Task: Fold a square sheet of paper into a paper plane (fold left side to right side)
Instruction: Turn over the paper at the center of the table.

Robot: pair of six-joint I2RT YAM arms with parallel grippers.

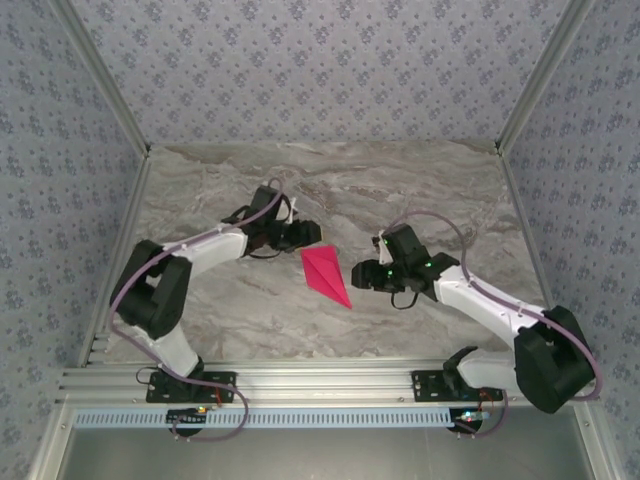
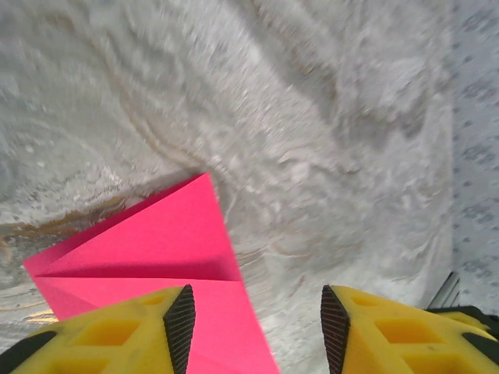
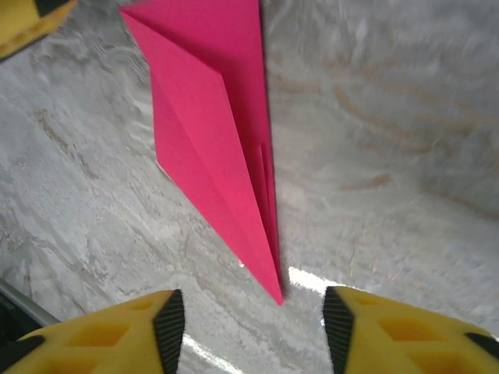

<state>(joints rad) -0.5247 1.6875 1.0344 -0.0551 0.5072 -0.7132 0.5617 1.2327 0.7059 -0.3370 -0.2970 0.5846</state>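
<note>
Both jaws open: L over wide edge of paper plane [image 1: 325,275], R nr tip; flat on table [image 1: 400,180].

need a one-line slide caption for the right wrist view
Open right gripper facing the pointed tip of the folded magenta paper plane lying flat on the marble table.
</note>
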